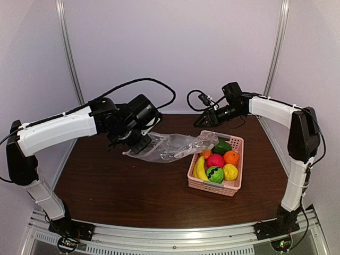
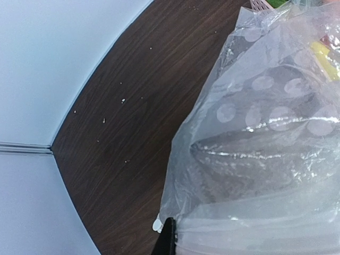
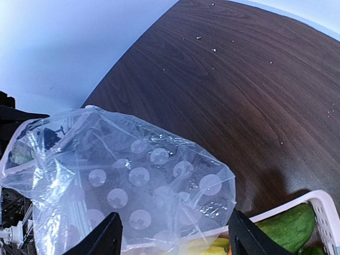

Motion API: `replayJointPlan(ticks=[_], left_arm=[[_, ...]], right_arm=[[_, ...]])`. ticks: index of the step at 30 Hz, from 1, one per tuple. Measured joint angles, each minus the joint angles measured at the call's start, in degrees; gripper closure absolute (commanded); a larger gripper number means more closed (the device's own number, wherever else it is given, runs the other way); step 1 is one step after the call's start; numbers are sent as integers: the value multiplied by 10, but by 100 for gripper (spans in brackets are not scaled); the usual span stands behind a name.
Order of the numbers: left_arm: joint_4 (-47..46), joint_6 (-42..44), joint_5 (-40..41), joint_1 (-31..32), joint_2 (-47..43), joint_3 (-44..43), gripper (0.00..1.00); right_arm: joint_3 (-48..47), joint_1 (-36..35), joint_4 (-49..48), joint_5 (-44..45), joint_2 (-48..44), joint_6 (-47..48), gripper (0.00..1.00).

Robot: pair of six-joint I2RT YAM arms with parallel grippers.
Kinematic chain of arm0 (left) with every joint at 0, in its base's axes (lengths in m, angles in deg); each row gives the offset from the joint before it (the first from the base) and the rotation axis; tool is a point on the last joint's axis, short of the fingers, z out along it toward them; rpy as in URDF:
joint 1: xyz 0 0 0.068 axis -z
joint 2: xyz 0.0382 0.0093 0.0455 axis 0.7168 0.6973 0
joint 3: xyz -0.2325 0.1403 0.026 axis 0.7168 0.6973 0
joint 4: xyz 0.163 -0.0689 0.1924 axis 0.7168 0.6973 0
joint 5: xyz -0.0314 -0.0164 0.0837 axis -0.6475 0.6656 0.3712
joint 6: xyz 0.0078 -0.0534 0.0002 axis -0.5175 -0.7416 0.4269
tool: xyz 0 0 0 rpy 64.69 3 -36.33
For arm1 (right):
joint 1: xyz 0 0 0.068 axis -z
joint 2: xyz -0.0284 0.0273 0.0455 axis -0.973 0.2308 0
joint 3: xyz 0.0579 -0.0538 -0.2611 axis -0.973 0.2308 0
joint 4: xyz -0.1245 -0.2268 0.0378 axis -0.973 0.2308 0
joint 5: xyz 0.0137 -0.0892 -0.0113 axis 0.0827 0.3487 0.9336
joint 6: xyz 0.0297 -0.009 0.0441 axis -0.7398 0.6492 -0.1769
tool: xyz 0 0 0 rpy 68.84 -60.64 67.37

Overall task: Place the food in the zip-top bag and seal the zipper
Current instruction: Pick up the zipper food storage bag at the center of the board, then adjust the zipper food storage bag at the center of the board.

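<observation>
The clear dotted zip-top bag (image 1: pixel 170 146) hangs crumpled above the table, its right end free in the air. My left gripper (image 1: pixel 139 144) is shut on the bag's left end. In the left wrist view one dark finger (image 2: pixel 169 239) pinches the bag (image 2: pixel 255 133) at the zipper edge, beside the small white slider (image 2: pixel 156 225). My right gripper (image 1: pixel 201 121) hovers open over the bag's right end; its fingers (image 3: pixel 109 236) straddle the bag (image 3: pixel 133 180) without touching it. The food sits in the basket: banana (image 1: pixel 200 169), apple (image 1: pixel 215 160), orange (image 1: pixel 231 157), lemon (image 1: pixel 230 171), green pepper (image 1: pixel 221 146), striped ball (image 1: pixel 214 174).
The pink slatted basket (image 1: pixel 234 187) stands right of the table's centre, its white-looking rim (image 3: pixel 325 208) in the right wrist view. White walls enclose the dark wood table (image 1: pixel 122 186) at the back and on both sides.
</observation>
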Motion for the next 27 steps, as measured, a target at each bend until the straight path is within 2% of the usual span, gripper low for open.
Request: replayJointPlan(ticks=[10,19,20,23,25,27], left_arm=[[-26,-10,-14,0,-14,37,100],[-35,-10,-22,0,-14,40,100],[-35,-10,-22,0,-15,40,100],[-35,-11,-22,0,-17,40,100],[-36,-13,-22,0,-21,40,100],[-37,-15,-22,0,-24,40,100]], right_arm=[[128,9,13,18,-170,-16,27],[176,9,65,20,-207,-14,28],[180,9,71,20,-208,-12,32],[187,9,86,21,-209,-8,59],[192,9,87,18,-211,-12,73],[193,9,85,12,-209,-15,78]])
